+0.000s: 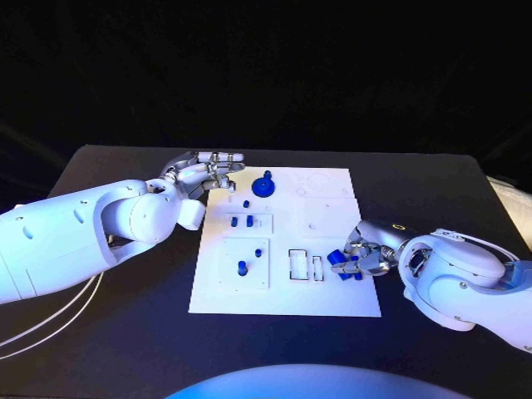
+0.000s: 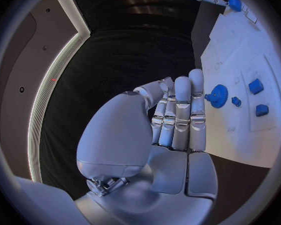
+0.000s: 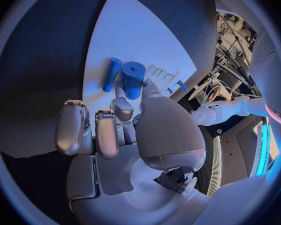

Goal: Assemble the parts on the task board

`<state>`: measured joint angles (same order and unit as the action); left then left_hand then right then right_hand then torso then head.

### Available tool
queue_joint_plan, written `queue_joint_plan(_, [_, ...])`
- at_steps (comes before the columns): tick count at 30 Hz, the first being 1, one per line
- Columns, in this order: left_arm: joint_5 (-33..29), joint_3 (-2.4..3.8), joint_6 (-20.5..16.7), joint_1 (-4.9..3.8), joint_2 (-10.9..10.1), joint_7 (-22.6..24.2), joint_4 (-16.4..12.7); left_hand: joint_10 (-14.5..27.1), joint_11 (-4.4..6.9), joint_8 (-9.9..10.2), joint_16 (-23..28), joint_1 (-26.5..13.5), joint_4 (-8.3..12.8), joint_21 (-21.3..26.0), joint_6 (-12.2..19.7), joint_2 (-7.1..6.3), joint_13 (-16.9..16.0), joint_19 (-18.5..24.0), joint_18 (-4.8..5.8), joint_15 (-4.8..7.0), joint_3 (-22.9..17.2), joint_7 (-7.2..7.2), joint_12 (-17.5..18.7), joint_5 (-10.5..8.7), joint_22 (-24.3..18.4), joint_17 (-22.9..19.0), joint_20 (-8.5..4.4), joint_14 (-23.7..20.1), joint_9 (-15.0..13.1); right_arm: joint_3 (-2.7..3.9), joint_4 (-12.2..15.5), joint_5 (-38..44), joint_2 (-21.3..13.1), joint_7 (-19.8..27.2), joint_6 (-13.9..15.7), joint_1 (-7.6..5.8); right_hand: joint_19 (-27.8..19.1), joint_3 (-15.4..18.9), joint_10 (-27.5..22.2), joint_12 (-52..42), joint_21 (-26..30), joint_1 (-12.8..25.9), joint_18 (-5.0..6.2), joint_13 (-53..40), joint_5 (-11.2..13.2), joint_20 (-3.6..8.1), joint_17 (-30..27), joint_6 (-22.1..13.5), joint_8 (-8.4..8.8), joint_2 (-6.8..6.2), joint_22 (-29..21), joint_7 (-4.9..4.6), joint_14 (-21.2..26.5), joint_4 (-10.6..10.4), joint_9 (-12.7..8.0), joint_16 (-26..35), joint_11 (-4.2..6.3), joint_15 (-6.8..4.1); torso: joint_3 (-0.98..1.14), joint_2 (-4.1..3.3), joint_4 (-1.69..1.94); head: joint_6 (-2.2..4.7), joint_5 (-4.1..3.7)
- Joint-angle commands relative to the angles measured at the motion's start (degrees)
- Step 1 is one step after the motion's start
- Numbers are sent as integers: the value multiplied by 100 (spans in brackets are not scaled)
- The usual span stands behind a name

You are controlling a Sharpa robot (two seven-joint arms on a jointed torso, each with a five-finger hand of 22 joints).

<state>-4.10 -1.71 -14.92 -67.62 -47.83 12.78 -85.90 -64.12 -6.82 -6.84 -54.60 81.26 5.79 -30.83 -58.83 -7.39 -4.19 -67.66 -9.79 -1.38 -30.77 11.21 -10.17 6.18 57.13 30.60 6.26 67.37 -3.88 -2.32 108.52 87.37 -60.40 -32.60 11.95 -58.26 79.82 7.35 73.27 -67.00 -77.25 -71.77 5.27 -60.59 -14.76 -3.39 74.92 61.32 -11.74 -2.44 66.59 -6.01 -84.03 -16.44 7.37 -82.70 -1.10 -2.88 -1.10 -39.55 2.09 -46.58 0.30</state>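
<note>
- My left robot hand point(image 1: 206, 173) sits at the upper left of the task board point(image 1: 326, 295), fingers straight and pressed together, holding nothing.
- My right robot hand point(image 1: 360, 256) rests at the board's lower right, pinching a thick blue cylinder point(image 3: 132, 79); a slimmer blue peg point(image 3: 112, 74) lies just beside it.
- A blue gear point(image 1: 263, 185) stands near the board's top, close to my left fingers, on the white surface point(image 1: 135, 324).

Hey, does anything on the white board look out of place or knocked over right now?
Nothing stands out. The task board lies flat and square on the table. The gear-shaped part sits near its far edge, and the right hand holds blue parts over its near-right area.
</note>
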Motion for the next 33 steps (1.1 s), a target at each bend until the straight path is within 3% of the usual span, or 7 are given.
queue_joint_plan(1, [32, 3, 101, 0, 8, 4, -3, 46, 4, -25, -4, -25, 32, -32, 33, 0, 5, 54, -65, 27, -3, 4, -13, 17, 6, -10, 5, -30, -1, -3, -61, 123, 43, -30, -143, 37, 48, 33, 40, -42, -29, -44, -66, -27, -27, 7, 246, 5, -48, 77, 15, 43, -381, 5, 16, -36, 3, -9, 1, -1, 6, 7, 17])
queue_joint_plan(8, [33, 3, 95, 0, 9, -16, 7, 58, 1, -24, -5, -34, 32, -34, 41, -2, 7, 58, -64, 25, 0, 6, -12, 16, 10, -12, 7, -31, 1, -3, -118, 5, 91, -14, -174, 70, 45, 71, 73, -69, -46, -181, -68, -109, -209, 17, 258, 43, -110, 169, 38, 63, -380, 17, 52, -45, 21, -23, -3, 3, -5, 10, 26])
queue_joint_plan(12, [33, 3, 97, 0, 9, -18, 5, 58, 1, -24, -5, -34, 32, -34, 41, -2, 7, 58, -64, 25, 0, 6, -12, 16, 10, -12, 7, -31, 1, -3, -111, -46, 99, -7, -45, 78, 44, 76, 106, -95, -52, -237, -69, -161, -279, 24, 272, 80, -140, 225, 46, 78, -382, 20, 72, -54, 34, -32, 1, -2, -12, 25, 22])
queue_joint_plan(20, [33, 3, 105, 1, 15, -22, 10, 66, -1, -23, -6, -37, 34, -35, 46, -3, 8, 60, -64, 23, 0, 7, -12, 17, 12, -13, 7, -33, 2, 1, 88, -545, -32, 223, 911, 73, 56, 130, 201, -140, -79, -252, -73, -264, -456, 59, 333, 196, -218, 352, 86, 128, -393, -11, 136, -91, 79, -70, 0, 5, -3, 34, 5])
queue_joint_plan(23, [33, 3, 109, 2, 24, -21, 14, 69, -1, -23, -6, -39, 34, -35, 48, -3, 9, 61, -64, 23, 0, 7, -11, 17, 12, -14, 8, -33, 2, 6, 190, -793, -63, 318, 1136, 41, 61, 181, 223, -134, -88, -167, -75, -281, -509, 72, 341, 210, -228, 406, 97, 141, -394, -21, 156, -96, 91, -81, -1, 3, 1, 50, 0])
queue_joint_plan(28, [33, 3, 139, 9, 43, -26, 24, 80, -4, -22, -6, -40, 34, -37, 56, 13, 11, 67, -64, 21, -11, 9, -13, 21, 16, -17, 9, -37, 3, 11, 252, -1000, 11, 384, 1032, -7, 72, 304, 348, -226, -105, 6, -79, -438, -868, 93, 361, 257, -244, 455, 122, 173, -397, -20, 202, -109, 119, -104, -1, 9, 2, 61, -7])
queue_joint_plan(33, [33, 3, 156, 17, 54, -31, 30, 87, -6, -22, -7, -45, 33, -38, 61, 21, 12, 71, -64, 20, -17, 11, -14, 24, 19, -19, 11, -39, 3, 12, 231, -1058, 195, 316, 822, -23, 82, 350, 403, -248, -119, 74, -83, -496, -972, 106, 380, 307, -258, 503, 144, 198, -400, -22, 238, -121, 140, -120, 2, -4, 0, 74, -3])
